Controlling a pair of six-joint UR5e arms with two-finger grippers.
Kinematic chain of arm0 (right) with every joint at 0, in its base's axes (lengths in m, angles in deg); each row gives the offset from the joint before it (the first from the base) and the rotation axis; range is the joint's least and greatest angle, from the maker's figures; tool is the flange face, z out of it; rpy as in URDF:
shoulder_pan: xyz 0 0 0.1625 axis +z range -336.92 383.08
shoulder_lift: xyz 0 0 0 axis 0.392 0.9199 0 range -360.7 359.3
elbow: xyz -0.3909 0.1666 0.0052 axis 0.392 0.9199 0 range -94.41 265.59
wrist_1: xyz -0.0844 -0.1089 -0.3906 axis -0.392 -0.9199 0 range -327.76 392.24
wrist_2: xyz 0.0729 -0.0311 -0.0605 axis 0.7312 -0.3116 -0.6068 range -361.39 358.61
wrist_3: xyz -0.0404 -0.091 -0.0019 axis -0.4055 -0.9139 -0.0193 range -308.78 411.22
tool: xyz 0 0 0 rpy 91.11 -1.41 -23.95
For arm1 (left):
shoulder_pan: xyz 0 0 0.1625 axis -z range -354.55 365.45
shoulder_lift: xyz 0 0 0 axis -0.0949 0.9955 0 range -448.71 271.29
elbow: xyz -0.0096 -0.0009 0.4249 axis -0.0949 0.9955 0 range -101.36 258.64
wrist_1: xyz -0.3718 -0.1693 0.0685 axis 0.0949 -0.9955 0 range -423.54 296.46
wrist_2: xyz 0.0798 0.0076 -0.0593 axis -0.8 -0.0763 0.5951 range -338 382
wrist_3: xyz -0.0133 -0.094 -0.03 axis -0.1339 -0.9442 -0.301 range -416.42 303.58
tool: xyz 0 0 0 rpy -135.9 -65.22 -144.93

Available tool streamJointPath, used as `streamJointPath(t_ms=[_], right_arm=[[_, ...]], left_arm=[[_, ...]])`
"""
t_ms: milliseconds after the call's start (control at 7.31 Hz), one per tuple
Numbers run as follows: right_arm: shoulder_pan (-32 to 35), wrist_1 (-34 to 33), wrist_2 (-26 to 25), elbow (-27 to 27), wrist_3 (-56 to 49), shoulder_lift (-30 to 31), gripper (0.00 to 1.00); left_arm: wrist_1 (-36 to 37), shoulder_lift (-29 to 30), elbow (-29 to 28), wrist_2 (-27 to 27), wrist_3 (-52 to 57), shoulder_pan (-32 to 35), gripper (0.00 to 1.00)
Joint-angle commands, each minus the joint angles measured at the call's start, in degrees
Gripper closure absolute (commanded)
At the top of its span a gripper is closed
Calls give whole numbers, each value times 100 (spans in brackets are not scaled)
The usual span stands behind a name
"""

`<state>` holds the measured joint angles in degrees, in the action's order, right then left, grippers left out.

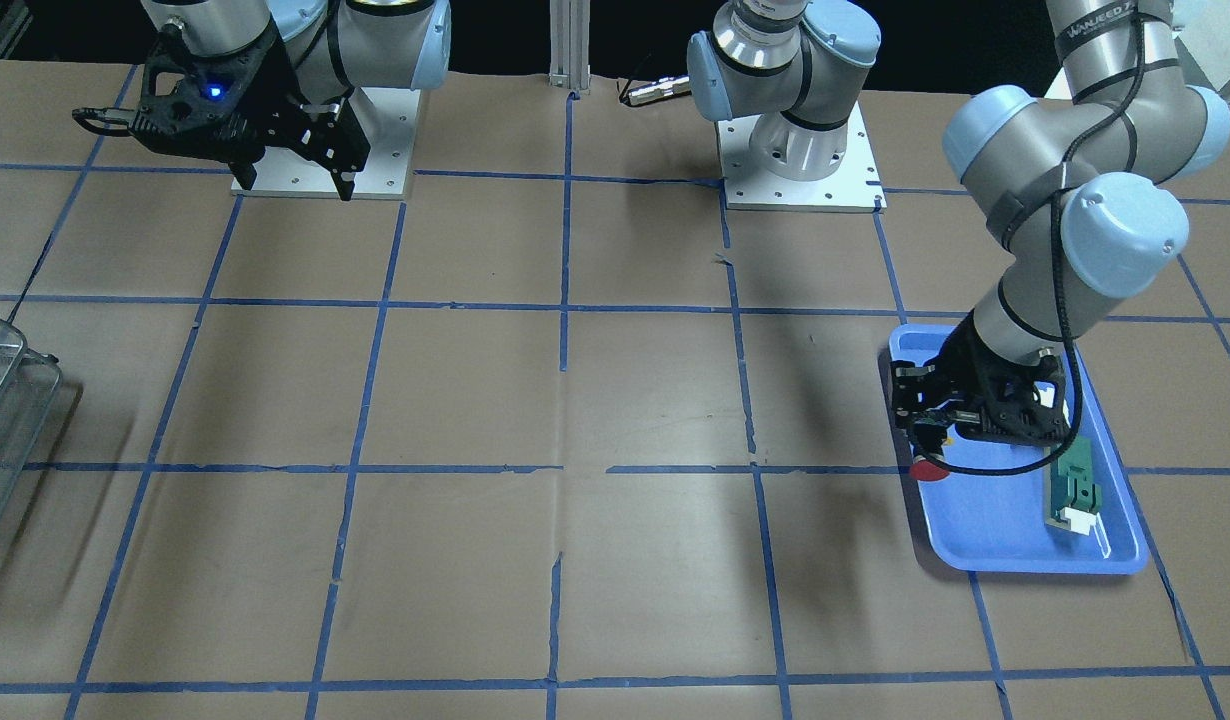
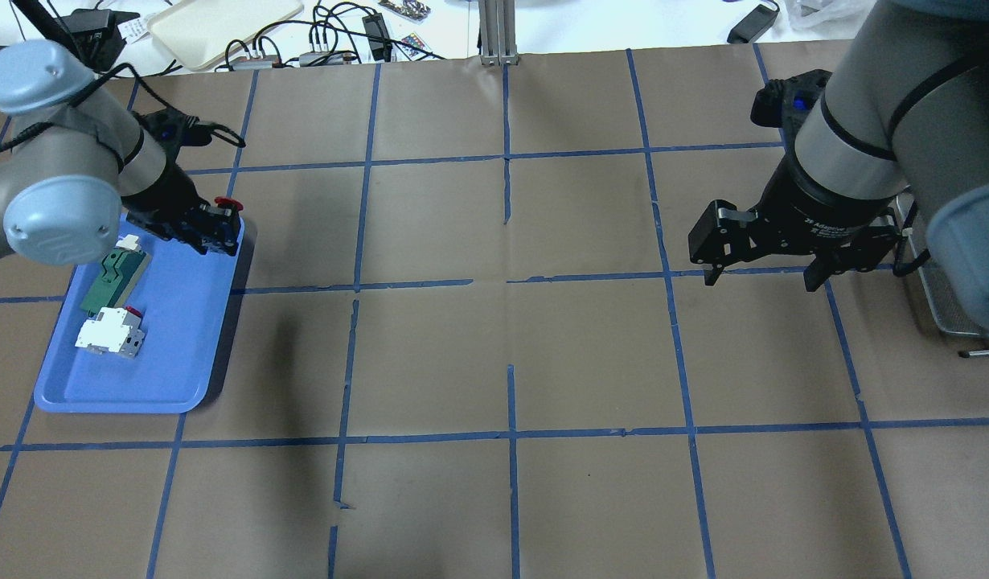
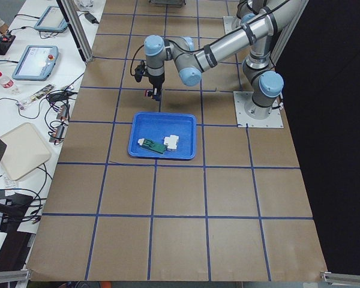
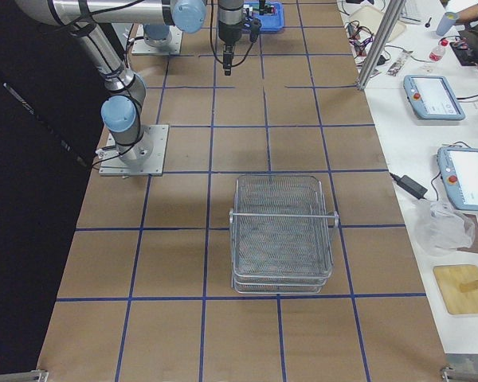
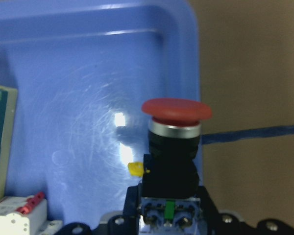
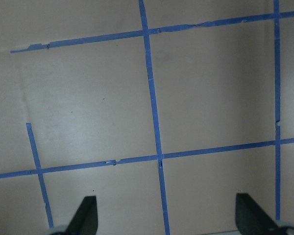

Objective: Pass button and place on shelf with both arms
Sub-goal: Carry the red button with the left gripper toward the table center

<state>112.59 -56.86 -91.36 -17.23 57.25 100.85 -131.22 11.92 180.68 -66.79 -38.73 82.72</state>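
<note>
button (image 5: 175, 110) 1 | shelf (image 4: 280, 231) 1 | tray (image 2: 181, 346) 1 | green part (image 2: 112, 277) 1 | block (image 2: 107, 331) 1

I am working in a robotics lab, not a home or shop. The brown paper-covered table (image 2: 430, 362) is gridded with blue tape. Two silver-grey jointed robot arms with light-blue joint caps (image 1: 1075, 200) stand bolted on white metal base plates (image 1: 845, 190). An aluminium extrusion post (image 2: 498, 32) rises at the table's edge. White side benches (image 4: 414, 139) carry grey-blue touchscreen teach pendants (image 4: 434, 97) and tangled black cables (image 2: 334, 44).
</note>
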Motion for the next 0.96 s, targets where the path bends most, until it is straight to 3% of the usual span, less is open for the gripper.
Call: streamJointPath(t_ms=[0,410,821], right_arm=[[-82,-2,-12,7,4,5,0],[-232,-72,-12,25,12,5,0],[-581,-64,31,16,-31,5,0]], left_arm=[[-1156,-350,-875,448,-1289,1005,92],[-1695,-596,-1239,257,-1875,2438,94],[-1688,-607,-1116,318,-2681,3204,95]])
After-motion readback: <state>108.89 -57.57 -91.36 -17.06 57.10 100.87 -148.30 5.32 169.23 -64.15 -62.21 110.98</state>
